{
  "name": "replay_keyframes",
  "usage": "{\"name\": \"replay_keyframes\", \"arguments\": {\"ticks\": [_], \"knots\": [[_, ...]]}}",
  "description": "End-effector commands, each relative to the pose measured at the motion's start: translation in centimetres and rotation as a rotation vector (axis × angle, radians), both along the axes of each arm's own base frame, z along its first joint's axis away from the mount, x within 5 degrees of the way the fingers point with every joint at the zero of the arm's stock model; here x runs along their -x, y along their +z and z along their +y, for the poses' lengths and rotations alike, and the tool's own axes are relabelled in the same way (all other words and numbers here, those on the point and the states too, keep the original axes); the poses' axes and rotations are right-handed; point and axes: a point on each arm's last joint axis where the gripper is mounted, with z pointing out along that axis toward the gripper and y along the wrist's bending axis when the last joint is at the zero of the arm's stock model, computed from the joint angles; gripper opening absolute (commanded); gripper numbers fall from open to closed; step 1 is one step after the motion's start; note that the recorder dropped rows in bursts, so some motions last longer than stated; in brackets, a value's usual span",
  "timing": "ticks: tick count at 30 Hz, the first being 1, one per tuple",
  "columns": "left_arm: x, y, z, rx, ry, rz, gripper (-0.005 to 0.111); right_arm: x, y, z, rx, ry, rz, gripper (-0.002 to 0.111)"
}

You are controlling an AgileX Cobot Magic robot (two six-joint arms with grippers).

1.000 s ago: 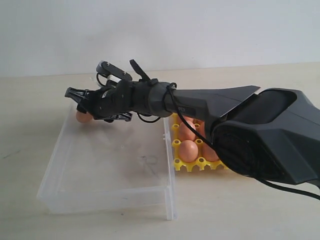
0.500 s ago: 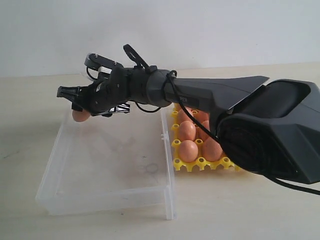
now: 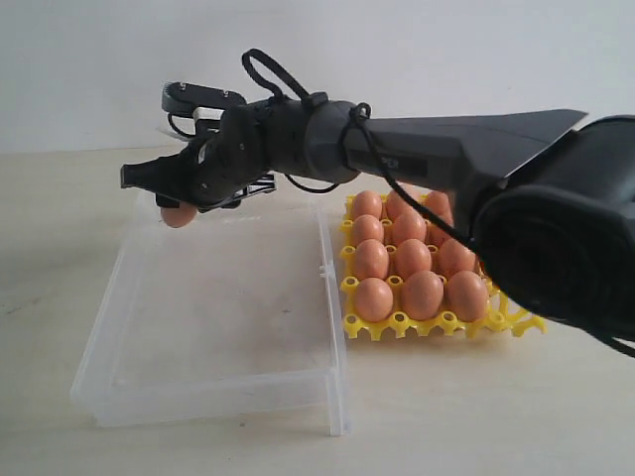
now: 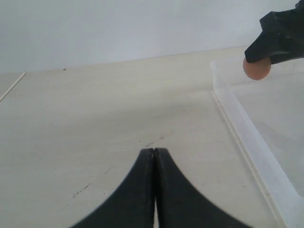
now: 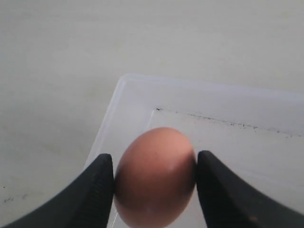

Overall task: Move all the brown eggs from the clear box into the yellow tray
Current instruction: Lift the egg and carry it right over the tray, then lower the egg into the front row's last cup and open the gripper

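Since the earlier frames, the right end effector (image 3: 169,198) had been raised at the left of the exterior view. The brown egg (image 3: 180,213) it carried had been lifted from low in the far left corner of the clear box (image 3: 198,402) to a height above the box rim. The egg was pinched between the two fingers, one pressed on each side, as the right wrist view showed, and it hung free of the box floor. The right arm (image 3: 446,188) behind it had been lifted as well. More of the yellow tray (image 3: 397,325) at the centre right of the frame was therefore uncovered, with the other brown eggs (image 3: 409,258) seated in rows in its cups.

The left end effector (image 4: 154,161) was seen with its fingers pressed together on nothing. It was held over the bare bench (image 4: 95,118), apart from the box.

No further egg was made out inside the clear box in the exterior view, so the held egg was judged to be the last to be moved. The lift was judged complete. A carry towards the right of the frame, over the box wall and to an unfilled cup, was judged to be what remained. Which cup stood free could not be told, as the far side of the tray was hidden by the arm.
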Motion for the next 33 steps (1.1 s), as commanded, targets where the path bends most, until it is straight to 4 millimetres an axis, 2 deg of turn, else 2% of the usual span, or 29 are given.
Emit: {"name": "replay_keyframes", "arguments": {"ticks": [1,8,14,18,25,33], "knots": [[0.0,0.3,0.0,0.007,0.001,-0.021,0.0,1.1,2.4,-1.2,-0.019,0.01,-0.102,0.0],[0.0,0.3,0.0,0.007,0.001,-0.021,0.0,4.6,4.8,-4.7,-0.041,0.032,-0.232,0.0],[0.0,0.3,0.0,0.007,0.001,-0.021,0.0,7.9,6.3,-9.7,-0.038,0.027,-0.314,0.0],[0.0,0.3,0.0,0.007,0.001,-0.021,0.0,9.8,6.3,-13.9,0.024,0.012,-0.331,0.0],[0.0,0.3,0.0,0.007,0.001,-0.021,0.0,11.8,5.9,-20.5,0.121,-0.081,-0.33,0.0],[0.0,0.3,0.0,0.007,0.001,-0.021,0.0,14.2,5.9,-25.9,0.213,-0.15,-0.32,0.0]]}}
